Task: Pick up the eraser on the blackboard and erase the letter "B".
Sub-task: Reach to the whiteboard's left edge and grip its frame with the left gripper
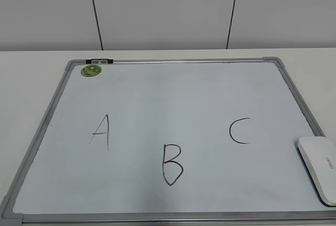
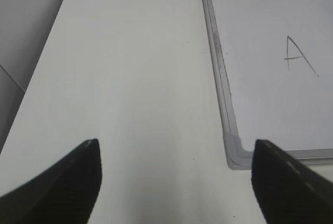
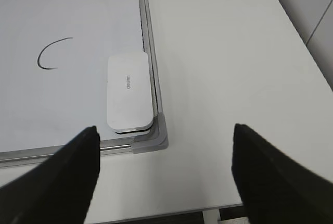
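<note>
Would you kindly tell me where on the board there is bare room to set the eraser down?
The blackboard is bare between the green magnet and the C, and along the near edge left of the B. The near right corner is taken, by the eraser.

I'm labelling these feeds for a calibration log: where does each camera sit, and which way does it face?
Exterior: at the near edge, slanting down on the grey-framed white board; no robot parts show.
Left wrist: on the left arm, above the white table; open left end effector.
Right wrist: on the right arm, above the white rounded plastic eraser; open right end effector.
Shared: the hand-drawn black "A" (exterior, left wrist).
</note>
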Available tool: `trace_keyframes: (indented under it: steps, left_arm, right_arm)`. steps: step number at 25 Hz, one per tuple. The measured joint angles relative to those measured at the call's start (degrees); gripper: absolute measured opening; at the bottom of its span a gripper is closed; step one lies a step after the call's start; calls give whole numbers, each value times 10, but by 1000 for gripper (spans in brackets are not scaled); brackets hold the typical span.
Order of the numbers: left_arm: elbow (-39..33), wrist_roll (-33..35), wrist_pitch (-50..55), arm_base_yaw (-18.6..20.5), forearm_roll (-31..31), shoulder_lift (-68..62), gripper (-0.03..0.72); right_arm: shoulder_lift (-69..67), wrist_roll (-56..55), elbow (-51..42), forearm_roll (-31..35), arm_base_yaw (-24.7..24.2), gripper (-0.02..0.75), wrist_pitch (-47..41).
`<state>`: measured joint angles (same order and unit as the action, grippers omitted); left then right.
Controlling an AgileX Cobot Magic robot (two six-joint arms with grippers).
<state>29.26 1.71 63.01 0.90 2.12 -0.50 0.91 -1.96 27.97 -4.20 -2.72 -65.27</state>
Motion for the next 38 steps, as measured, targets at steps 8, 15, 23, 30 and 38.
trace_keyframes:
  steps: [8,15,23,30,38]
  left_arm:
    - [0,0,0,0,0,0,679]
    - [0,0,0,0,0,0,657]
    - [10,0,2,0,0,-10,648]
    - [53,0,-18,0,0,-157,629]
    - [101,0,-101,-1,-25,-361,595]
  right_arm:
    - [0,0,0,0,0,586,0]
    - [0,0,0,0,0,587,0]
    - [0,0,0,0,0,587,0]
    - [0,0,0,0,0,587,0]
    - [0,0,0,0,0,587,0]
